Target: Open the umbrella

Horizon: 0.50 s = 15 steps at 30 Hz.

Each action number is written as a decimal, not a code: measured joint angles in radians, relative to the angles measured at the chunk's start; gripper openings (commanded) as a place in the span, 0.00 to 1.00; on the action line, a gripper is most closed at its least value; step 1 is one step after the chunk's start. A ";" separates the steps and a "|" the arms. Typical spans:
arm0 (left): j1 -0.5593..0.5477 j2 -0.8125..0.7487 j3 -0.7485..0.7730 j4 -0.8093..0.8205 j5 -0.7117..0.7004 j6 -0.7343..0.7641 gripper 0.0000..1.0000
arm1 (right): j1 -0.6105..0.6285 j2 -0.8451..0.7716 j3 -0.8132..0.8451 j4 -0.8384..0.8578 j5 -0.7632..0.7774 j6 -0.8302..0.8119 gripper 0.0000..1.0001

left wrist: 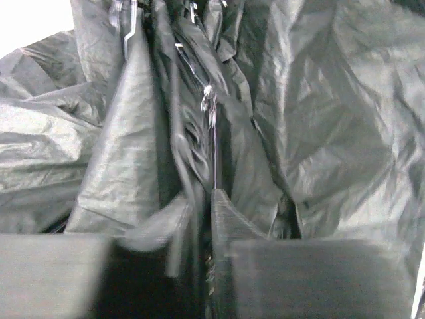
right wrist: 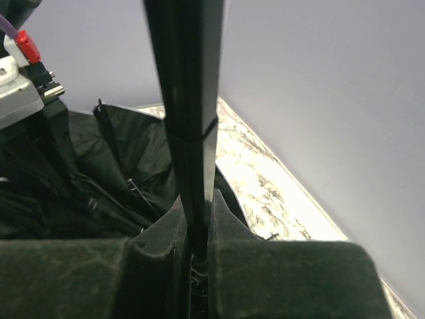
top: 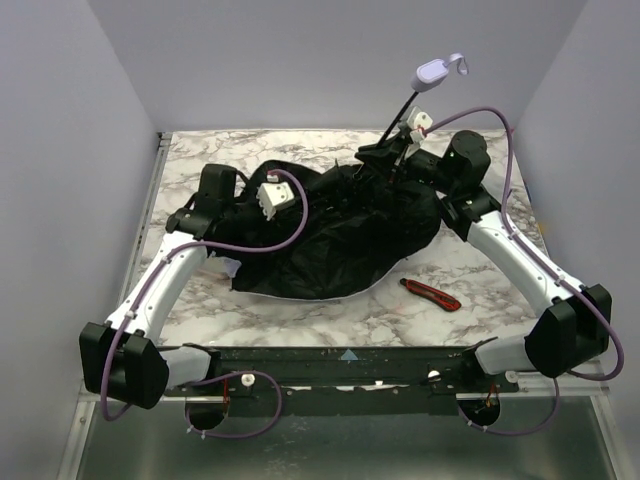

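Clamping the thin black shaft [right wrist: 186, 100], right gripper [right wrist: 197, 212] jaws sit tight around it. Left gripper [left wrist: 202, 226] jaws are narrow, pinching a rib [left wrist: 214, 153] and lining of the umbrella [top: 340, 240], which sprawls half-spread at frame centre, handle [top: 435, 72] raised upper right. Judged step: spreading the umbrella along its shaft. Next move likely needs right holding firm, left driving ribs outward. No container visible; utility knife [top: 431, 294] lies lower right.

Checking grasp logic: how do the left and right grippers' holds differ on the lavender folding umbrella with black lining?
Left gripper pinches crumpled black lining and a thin rib; right gripper clamps the thin black metal shaft. Left gripper sits amid that lining; right gripper sits at its far edge, below the raised lavender handle. Both are shut on the umbrella.
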 measured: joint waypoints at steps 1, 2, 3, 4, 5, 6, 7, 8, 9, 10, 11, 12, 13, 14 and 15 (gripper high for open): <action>-0.013 0.001 0.006 -0.010 -0.005 0.000 0.54 | -0.002 0.000 0.000 -0.001 -0.007 -0.002 0.00; -0.021 0.001 0.010 -0.020 -0.005 -0.002 0.60 | -0.002 0.000 0.000 -0.003 -0.014 -0.009 0.00; -0.029 0.001 0.021 -0.036 0.008 -0.008 0.63 | -0.001 0.000 0.000 -0.005 -0.019 -0.015 0.00; -0.032 0.001 0.030 -0.044 0.021 -0.021 0.65 | 0.001 -0.001 0.000 -0.009 -0.026 -0.022 0.00; -0.032 0.000 0.040 -0.046 0.037 -0.039 0.67 | 0.005 -0.002 0.000 -0.017 -0.032 -0.029 0.00; -0.032 -0.004 0.051 -0.042 0.055 -0.067 0.68 | 0.006 -0.002 -0.001 -0.029 -0.039 -0.035 0.00; -0.032 -0.009 0.058 -0.030 0.066 -0.089 0.68 | 0.010 -0.005 -0.004 -0.039 -0.045 -0.042 0.00; -0.032 -0.016 0.064 -0.015 0.074 -0.114 0.68 | 0.015 -0.008 -0.011 -0.047 -0.050 -0.049 0.00; -0.032 -0.023 0.067 0.003 0.080 -0.138 0.66 | 0.021 -0.014 -0.021 -0.058 -0.055 -0.056 0.00; -0.033 -0.033 0.069 0.032 0.083 -0.164 0.64 | 0.028 -0.023 -0.038 -0.072 -0.060 -0.063 0.00; -0.033 -0.042 0.069 0.058 0.084 -0.183 0.62 | 0.032 -0.029 -0.048 -0.080 -0.063 -0.066 0.00; -0.039 -0.051 0.069 0.092 0.084 -0.204 0.58 | 0.034 -0.035 -0.062 -0.089 -0.065 -0.069 0.00; -0.044 -0.057 0.069 0.120 0.084 -0.216 0.55 | 0.039 -0.039 -0.075 -0.093 -0.068 -0.070 0.00; -0.054 -0.061 0.068 0.142 0.084 -0.220 0.53 | 0.041 -0.041 -0.087 -0.097 -0.071 -0.070 0.00; -0.075 -0.066 0.060 0.182 0.083 -0.219 0.51 | 0.044 -0.041 -0.093 -0.102 -0.072 -0.069 0.00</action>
